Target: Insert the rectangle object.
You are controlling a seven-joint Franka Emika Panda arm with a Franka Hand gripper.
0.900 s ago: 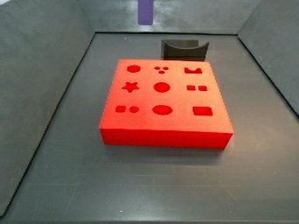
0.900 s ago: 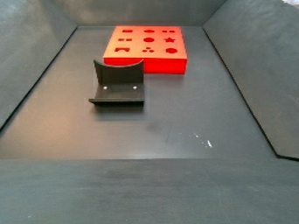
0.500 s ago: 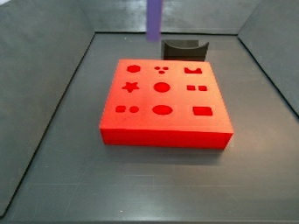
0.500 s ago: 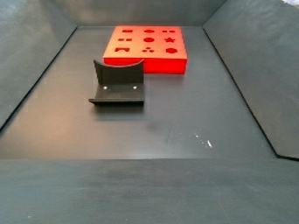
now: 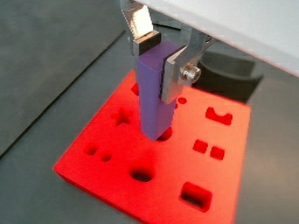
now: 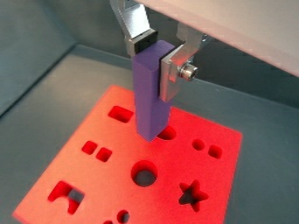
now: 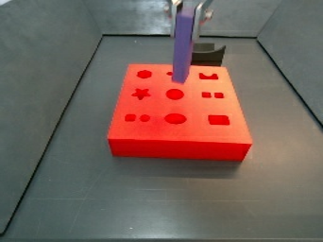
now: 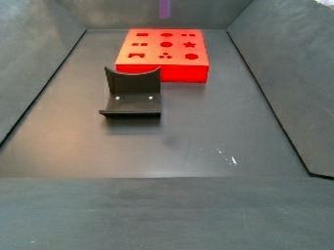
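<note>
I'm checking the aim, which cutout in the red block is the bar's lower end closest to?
The round hole in the block's middle. The bar, held upright in the gripper, has its lower end at that hole's edge; the star, rectangle and small squares lie farther off.

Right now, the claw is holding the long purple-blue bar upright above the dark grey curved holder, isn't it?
Not quite. The claw does hold the long purple-blue rectangular bar upright, but above the flat red block with shaped holes, not the dark grey curved holder. A side view shows the bar's lower end over the block's top, with the holder standing behind it.
</note>
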